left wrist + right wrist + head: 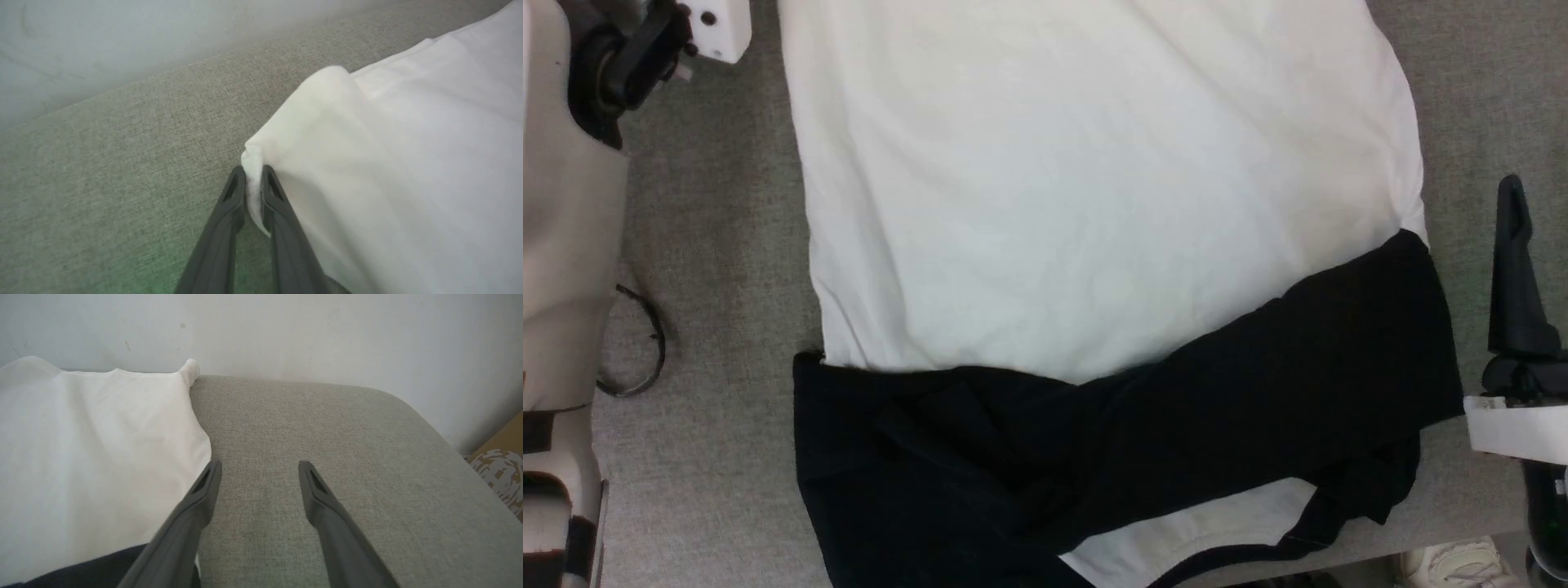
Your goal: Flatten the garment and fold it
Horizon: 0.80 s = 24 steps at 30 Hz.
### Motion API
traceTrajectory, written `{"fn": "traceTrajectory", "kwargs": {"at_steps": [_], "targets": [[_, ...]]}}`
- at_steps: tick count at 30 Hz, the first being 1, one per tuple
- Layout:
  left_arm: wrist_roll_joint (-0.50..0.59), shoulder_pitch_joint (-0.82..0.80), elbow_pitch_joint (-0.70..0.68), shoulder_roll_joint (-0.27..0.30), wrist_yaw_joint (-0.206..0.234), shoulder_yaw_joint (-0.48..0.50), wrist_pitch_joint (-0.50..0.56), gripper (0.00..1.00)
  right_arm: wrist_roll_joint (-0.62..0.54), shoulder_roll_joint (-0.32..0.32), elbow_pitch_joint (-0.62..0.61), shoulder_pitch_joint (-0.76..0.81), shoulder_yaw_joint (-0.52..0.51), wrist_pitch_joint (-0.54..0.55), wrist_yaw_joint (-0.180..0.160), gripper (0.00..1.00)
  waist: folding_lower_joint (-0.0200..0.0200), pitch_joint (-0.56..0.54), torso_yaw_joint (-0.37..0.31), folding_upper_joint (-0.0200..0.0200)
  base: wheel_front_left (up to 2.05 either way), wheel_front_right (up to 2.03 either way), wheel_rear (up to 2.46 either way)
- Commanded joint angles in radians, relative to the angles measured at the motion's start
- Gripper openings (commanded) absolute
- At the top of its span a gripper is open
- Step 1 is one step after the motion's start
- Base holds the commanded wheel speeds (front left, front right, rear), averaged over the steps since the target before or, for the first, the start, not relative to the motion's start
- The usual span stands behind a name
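Shirt point(1094, 204): soft white knit, spread mostly flat across grey woven counter point(711, 245). Black sleeves point(1143, 457) lie bunched and creased at shirt's near end. Left claw point(253, 169) pinches shirt's left corner opposite sleeves, thin fold between fingers. Right claw point(259, 465) spread wide, empty, beside shirt's right edge. Likely best: grip matching right corner, lift both level, keep edge taut.

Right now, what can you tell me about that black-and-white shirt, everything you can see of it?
The garment is a soft white T-shirt with black sleeves, lying spread and lightly creased on a grey fabric surface. The sleeves are folded in across the near end, rumpled. At one white edge the left end effector pinches a raised fold of cloth. The right end effector stands open beside it.
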Motion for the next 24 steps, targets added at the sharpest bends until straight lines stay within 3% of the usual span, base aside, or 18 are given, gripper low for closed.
{"fn": "traceTrajectory", "kwargs": {"at_steps": [1, 7, 11, 13, 17, 20, 24], "targets": [[-0.003, 0.022, 0.019, 0.006, -0.004, -0.004, 0.002, 0.0, 0.005, -0.009, -0.002, -0.02, -0.004, -0.001, -0.001, 1.0, 0.0, -0.004, -0.002, 0.0, 0.0, 0.0, 0.0], [-0.037, 0.056, 0.035, -0.002, -0.01, 0.006, -0.033, 0.0, 0.091, -0.094, -0.133, -0.102, -0.018, 0.065, -0.001, 1.0, 0.0, -0.044, 0.003, 0.0, 0.0, 0.0, 0.0], [-0.056, 0.079, 0.029, -0.01, -0.016, 0.003, -0.044, 0.0, 0.176, -0.242, -0.263, -0.282, -0.039, 0.197, -0.001, 1.0, 0.0, -0.069, 0.018, 0.0, 0.0, 0.0, 0.0], [-0.065, 0.081, 0.024, -0.021, -0.018, -0.001, -0.049, 0.0, 0.215, -0.321, -0.266, -0.421, -0.035, 0.277, -0.001, 1.0, 0.0, -0.074, 0.034, 0.0, 0.0, 0.0, 0.0], [-0.076, 0.074, 0.014, -0.05, -0.021, -0.012, -0.061, 0.0, 0.308, -0.383, -0.118, -0.71, 0.03, 0.465, -0.001, 1.0, 0.0, -0.07, 0.071, 0.0, 0.0, 0.0, 0.0], [-0.079, 0.061, 0.01, -0.073, -0.021, -0.023, -0.069, 0.0, 0.326, -0.355, 0.058, -0.879, 0.079, 0.587, -0.001, 1.0, 0.0, -0.059, 0.098, 0.0, 0.0, 0.0, 0.0], [-0.081, 0.04, 0.012, -0.104, -0.022, -0.038, -0.079, 0.0, 0.261, -0.286, 0.307, -1.035, 0.099, 0.684, -0.001, 1.0, 0.0, -0.037, 0.132, 0.0, 0.0, 0.0, 0.0]]}}
